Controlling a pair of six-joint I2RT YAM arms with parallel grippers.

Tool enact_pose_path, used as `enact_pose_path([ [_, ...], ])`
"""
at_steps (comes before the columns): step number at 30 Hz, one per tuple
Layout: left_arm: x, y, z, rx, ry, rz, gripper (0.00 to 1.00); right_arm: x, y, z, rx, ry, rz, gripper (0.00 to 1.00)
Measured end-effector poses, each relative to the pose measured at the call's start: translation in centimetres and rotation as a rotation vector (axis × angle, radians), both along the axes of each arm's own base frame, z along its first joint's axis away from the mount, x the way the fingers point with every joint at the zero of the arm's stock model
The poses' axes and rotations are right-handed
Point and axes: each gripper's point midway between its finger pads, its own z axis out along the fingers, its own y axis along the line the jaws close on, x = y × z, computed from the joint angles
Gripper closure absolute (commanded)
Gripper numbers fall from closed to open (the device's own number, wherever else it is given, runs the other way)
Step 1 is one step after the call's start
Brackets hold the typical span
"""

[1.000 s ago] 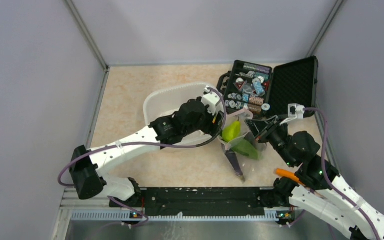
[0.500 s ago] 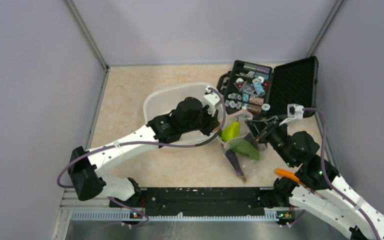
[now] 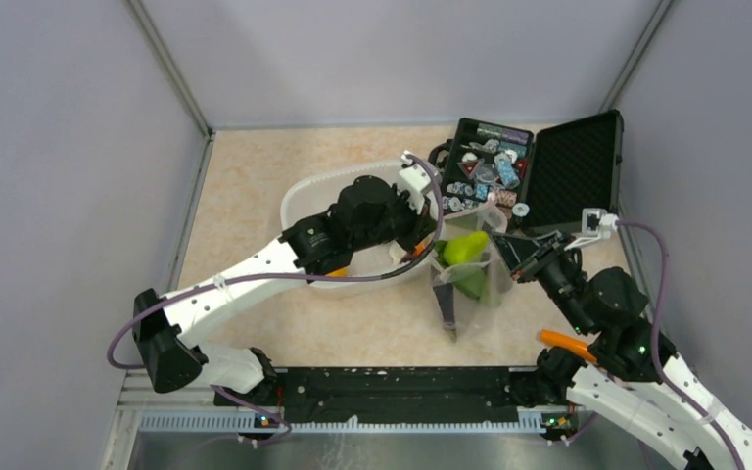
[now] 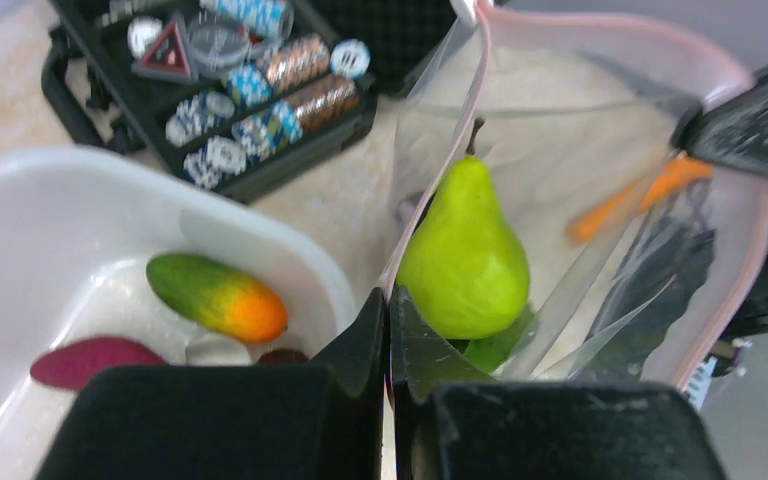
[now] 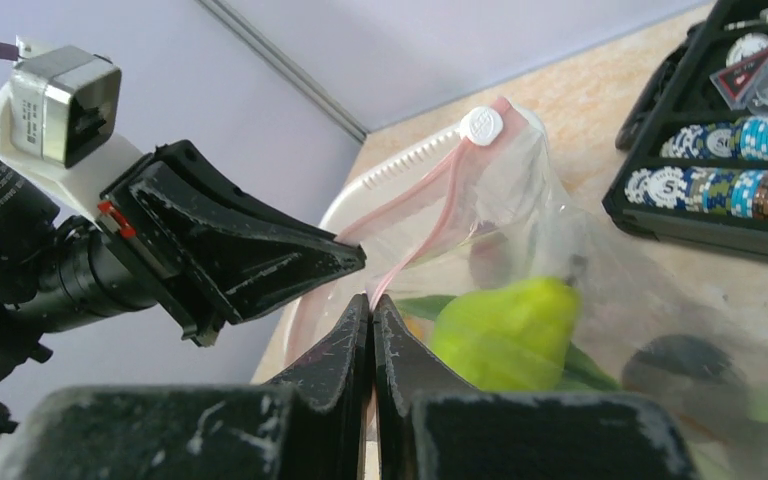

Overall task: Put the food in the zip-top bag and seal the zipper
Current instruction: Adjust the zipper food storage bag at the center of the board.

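Observation:
The clear zip-top bag hangs between my two grippers with its mouth spread wide. My left gripper is shut on the pinkish zipper at the mouth's left edge. On the opposite edge my right gripper is pinched onto the same strip. The zipper's white slider sits at the far end. Inside the bag lie a green pear, a green leafy piece and a dark eggplant. More food stays in the white tub: a green-orange fruit, a purple piece and a whitish piece.
An open black case of chips stands just behind the bag, at the back right. The white tub lies under my left arm, left of the bag. An orange carrot lies on the table by the right arm.
My left gripper has shut on the bag's left mouth edge. The right gripper has barely moved, and the bag now hangs upright with its mouth pulled open.

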Motion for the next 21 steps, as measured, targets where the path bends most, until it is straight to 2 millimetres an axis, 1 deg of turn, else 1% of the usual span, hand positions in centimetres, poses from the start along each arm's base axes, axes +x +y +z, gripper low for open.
enact_pose_path([
  [4, -0.2, -1.1, 4.1, -0.090, -0.058, -0.050, 1.00, -0.7, -1.3, 1.4, 0.052, -0.055, -0.024, 1.00],
  [5, -0.2, -1.3, 4.8, -0.103, -0.072, -0.060, 1.00, -0.7, -1.7, 1.5, 0.063, -0.062, -0.039, 1.00],
  [7, -0.1, -1.5, 5.6, -0.125, -0.092, -0.072, 1.00, -0.5, -2.6, 1.0, 0.071, -0.056, -0.081, 1.00],
  [10, 0.4, -1.7, 5.1, -0.123, -0.079, -0.076, 1.00, 0.0, -3.2, -0.4, 0.054, -0.008, -0.133, 1.00],
  [14, 1.4, -2.3, 3.1, -0.096, -0.028, -0.055, 1.00, 0.5, -2.9, -1.8, 0.009, 0.033, -0.140, 1.00],
  [17, 1.7, -2.2, 2.8, -0.092, -0.018, -0.031, 1.00, 0.5, -2.3, -1.7, -0.012, 0.020, -0.114, 1.00],
  [21, 2.3, -1.8, 2.8, -0.092, -0.018, 0.006, 1.00, 0.0, -1.3, -0.6, -0.019, -0.034, -0.048, 1.00],
])
